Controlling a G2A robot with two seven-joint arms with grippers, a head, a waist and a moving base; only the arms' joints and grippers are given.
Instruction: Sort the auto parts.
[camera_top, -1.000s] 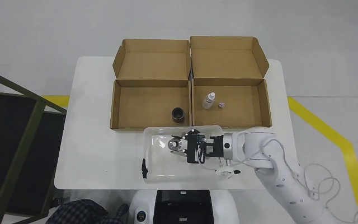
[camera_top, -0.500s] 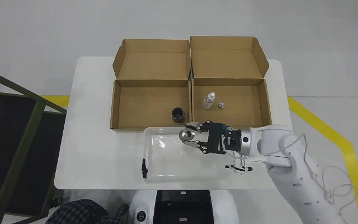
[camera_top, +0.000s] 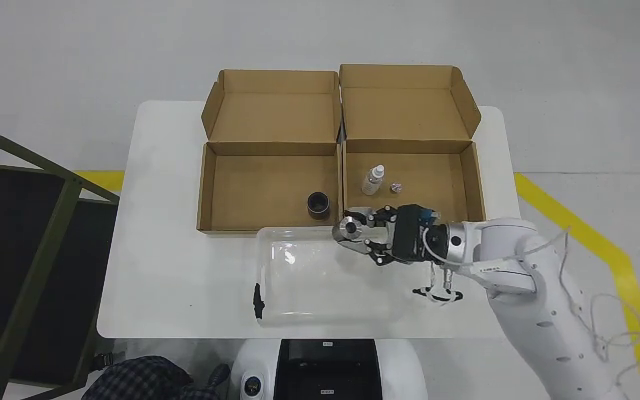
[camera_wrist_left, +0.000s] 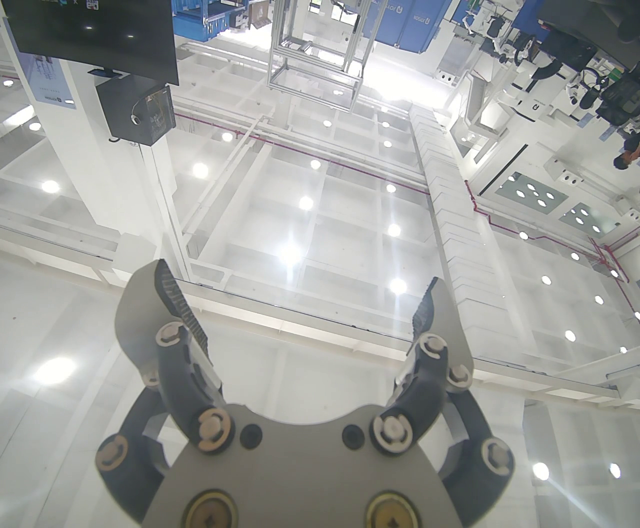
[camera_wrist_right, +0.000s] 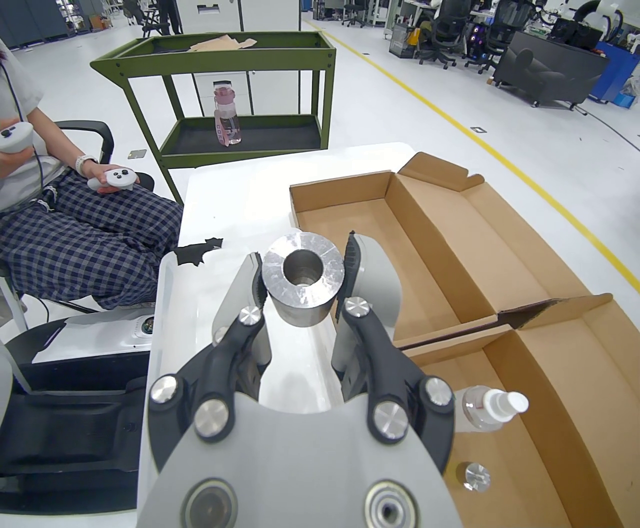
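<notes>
My right gripper (camera_top: 352, 229) (camera_wrist_right: 304, 272) is shut on a silver metal bushing (camera_wrist_right: 303, 277) (camera_top: 349, 228), a short thick cylinder with a centre hole. It hangs over the far edge of the clear plastic tray (camera_top: 290, 305), just short of the seam between the two open cardboard boxes. The left box (camera_top: 268, 190) holds a dark ring-shaped part (camera_top: 319, 204). The right box (camera_top: 440, 190) holds a small clear spray bottle (camera_top: 373, 180) (camera_wrist_right: 487, 404) and a small silver cap (camera_top: 396, 185) (camera_wrist_right: 475, 475). My left gripper (camera_wrist_left: 305, 310) is open, pointing up at the ceiling.
A piece of black tape (camera_top: 257, 298) sits on the tray's left rim. The white table (camera_top: 160, 250) has bare room left of the boxes. A green cart (camera_wrist_right: 220, 90) stands beyond the table.
My right gripper has lifted the bushing out of the tray and carried it right and toward the boxes.
</notes>
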